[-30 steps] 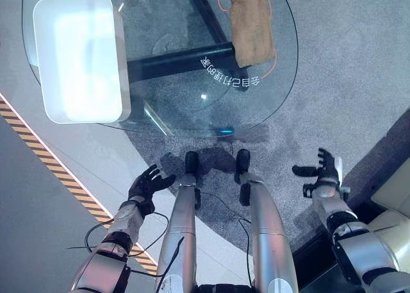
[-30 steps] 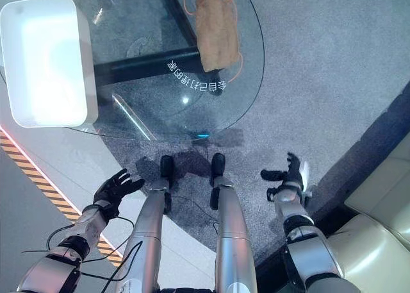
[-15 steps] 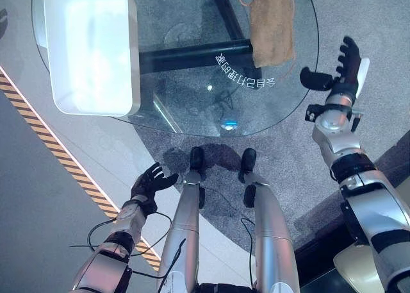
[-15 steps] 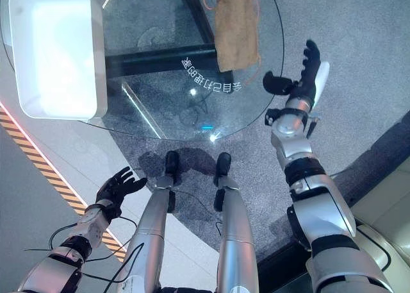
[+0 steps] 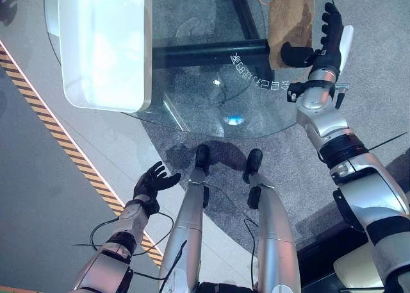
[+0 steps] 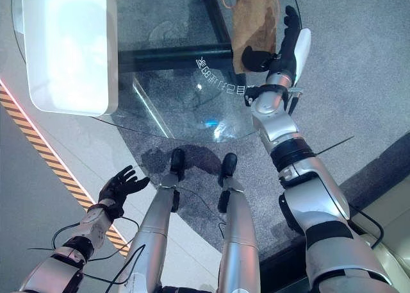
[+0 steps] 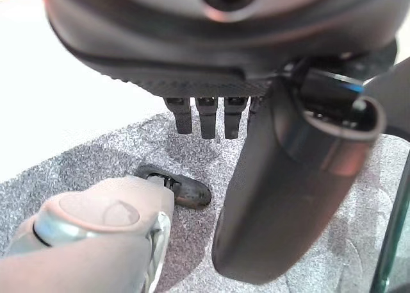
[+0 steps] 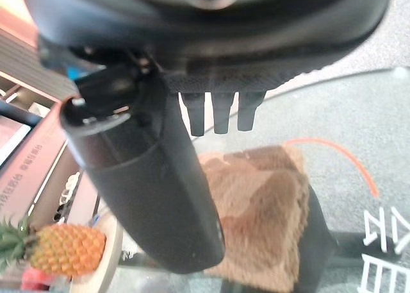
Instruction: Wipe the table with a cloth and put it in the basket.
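A brown cloth (image 5: 289,20) lies flat on the round glass table (image 5: 211,107), near its far right edge. An orange line curves around the cloth (image 8: 262,203). My right hand (image 5: 327,40) hovers open just right of the cloth, fingers straight and thumb pointing toward it, holding nothing. A white rectangular basket (image 5: 102,46) stands on the table's left part. My left hand (image 5: 152,183) hangs low beside my body, open, over the floor.
The table has a dark crossbar (image 5: 205,52) under the glass, with white lettering (image 5: 256,81) on the glass. A yellow-black striped line (image 5: 57,139) runs across the floor at left. A pineapple (image 8: 54,251) lies on a round surface beyond the table. A cream seat corner (image 5: 359,270) shows lower right.
My right hand has risen from beside the table edge to just right of the cloth. The camera has shifted, so the whole scene sits further right. The left hand stays put.
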Available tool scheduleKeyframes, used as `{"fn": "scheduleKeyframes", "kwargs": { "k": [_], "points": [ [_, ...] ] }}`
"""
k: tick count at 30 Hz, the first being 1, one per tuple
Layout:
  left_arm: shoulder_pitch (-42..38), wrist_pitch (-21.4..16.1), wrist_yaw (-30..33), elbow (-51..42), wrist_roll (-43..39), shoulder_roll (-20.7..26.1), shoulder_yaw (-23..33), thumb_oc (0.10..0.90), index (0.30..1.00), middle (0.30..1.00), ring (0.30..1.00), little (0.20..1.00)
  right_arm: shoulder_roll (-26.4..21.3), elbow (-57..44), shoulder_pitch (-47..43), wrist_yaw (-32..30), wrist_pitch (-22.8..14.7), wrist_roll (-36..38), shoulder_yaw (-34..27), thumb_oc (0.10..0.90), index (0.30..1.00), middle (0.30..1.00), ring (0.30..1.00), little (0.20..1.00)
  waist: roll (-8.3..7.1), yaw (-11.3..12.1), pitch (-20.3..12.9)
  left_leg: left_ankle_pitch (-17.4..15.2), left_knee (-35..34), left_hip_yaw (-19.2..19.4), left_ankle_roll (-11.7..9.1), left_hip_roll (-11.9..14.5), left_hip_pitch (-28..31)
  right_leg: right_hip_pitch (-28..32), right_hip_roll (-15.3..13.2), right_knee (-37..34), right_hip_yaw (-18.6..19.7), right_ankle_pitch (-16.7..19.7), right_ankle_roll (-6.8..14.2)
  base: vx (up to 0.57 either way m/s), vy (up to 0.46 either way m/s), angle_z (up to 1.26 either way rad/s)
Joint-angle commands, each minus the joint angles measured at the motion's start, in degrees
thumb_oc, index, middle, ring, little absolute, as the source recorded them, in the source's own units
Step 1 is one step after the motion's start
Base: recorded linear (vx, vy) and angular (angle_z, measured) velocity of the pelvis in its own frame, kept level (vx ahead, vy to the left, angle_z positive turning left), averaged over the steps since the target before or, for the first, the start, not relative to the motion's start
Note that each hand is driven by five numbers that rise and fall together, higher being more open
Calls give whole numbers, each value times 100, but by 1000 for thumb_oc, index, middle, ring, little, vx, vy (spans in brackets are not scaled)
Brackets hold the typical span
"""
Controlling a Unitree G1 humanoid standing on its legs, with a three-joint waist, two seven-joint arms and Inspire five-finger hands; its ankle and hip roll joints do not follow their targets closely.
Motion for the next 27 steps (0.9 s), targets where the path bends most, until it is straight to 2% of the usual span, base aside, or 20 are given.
{"fn": "scheduleKeyframes", "kwargs": {
  "k": [1,12,18,27],
  "points": [
    [504,-192,92,-108,-25,-122,40,800,900,900,900,900,-310,-490,-610,-492,-25,-190,185,800,900,900,900,900,356,-24,-119,5,-40,251,340,-393,8,298,185,-346,-302,-186,29,22,10,3],
    [685,-169,72,-274,-59,-232,-110,800,900,900,900,900,-198,-34,-894,-715,618,-125,395,800,900,900,900,900,544,101,-119,55,-71,256,352,-429,2,222,122,-262,-332,-198,11,28,31,3],
    [722,-160,80,-312,-63,-267,-166,800,900,900,900,900,-192,235,-1049,-804,749,-172,531,800,900,900,900,900,582,160,-119,83,-86,250,354,-437,-3,219,102,-244,-360,-202,8,7,5,1],
    [803,-178,26,-353,-86,-337,-287,800,900,900,900,900,-212,739,-1383,-864,1015,-369,760,800,900,900,900,900,727,242,-119,97,-45,216,363,-482,-33,124,66,-141,-353,-200,16,13,17,3]
  ]
}}
